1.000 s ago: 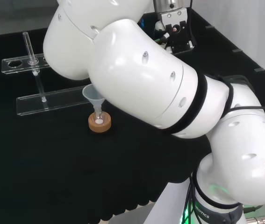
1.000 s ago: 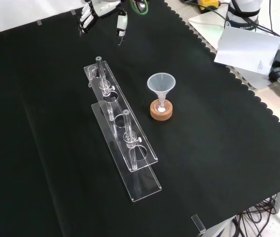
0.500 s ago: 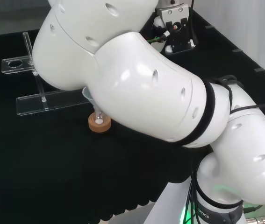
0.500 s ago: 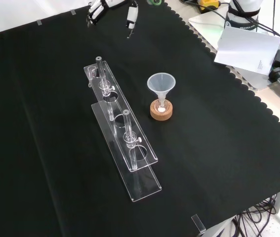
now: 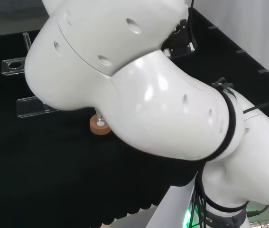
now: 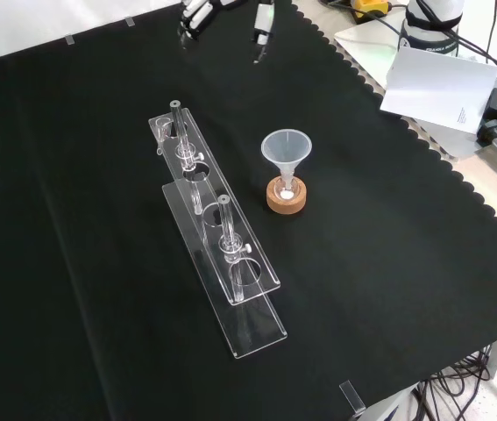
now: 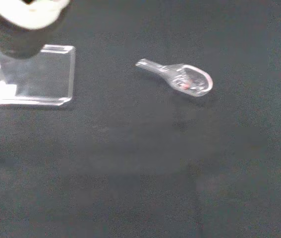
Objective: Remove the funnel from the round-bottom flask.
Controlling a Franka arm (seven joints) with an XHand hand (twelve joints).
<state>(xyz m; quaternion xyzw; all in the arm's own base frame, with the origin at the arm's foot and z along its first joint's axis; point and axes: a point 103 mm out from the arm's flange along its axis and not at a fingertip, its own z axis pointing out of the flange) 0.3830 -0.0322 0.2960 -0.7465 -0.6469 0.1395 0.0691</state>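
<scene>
In the front view a clear funnel (image 6: 286,151) stands upright with its stem in a small round-bottom flask (image 6: 287,186), which rests on a cork ring (image 6: 286,198) near the middle of the cloth. The hand (image 6: 223,9) hangs at the top edge, well behind the funnel and apart from it, with relaxed fingers (image 6: 195,12) and nothing in it. In the head view the big white arm link covers the funnel, and the cork ring (image 5: 99,125) peeks out below it. The wrist view shows a clear spoon-shaped piece, small and far off, and a blurred part of the hand (image 7: 26,14).
One clear two-level rack with upright rods stands left of the flask in the front view. The ends of its plates show in the head view (image 5: 29,106) and one in the wrist view (image 7: 46,74). White paper (image 6: 436,83) and cables lie past the cloth's scalloped right edge.
In the front view the hand has slid right along the top edge, from above the rack toward the funnel's side. In the head view the arm link has swung over the funnel.
</scene>
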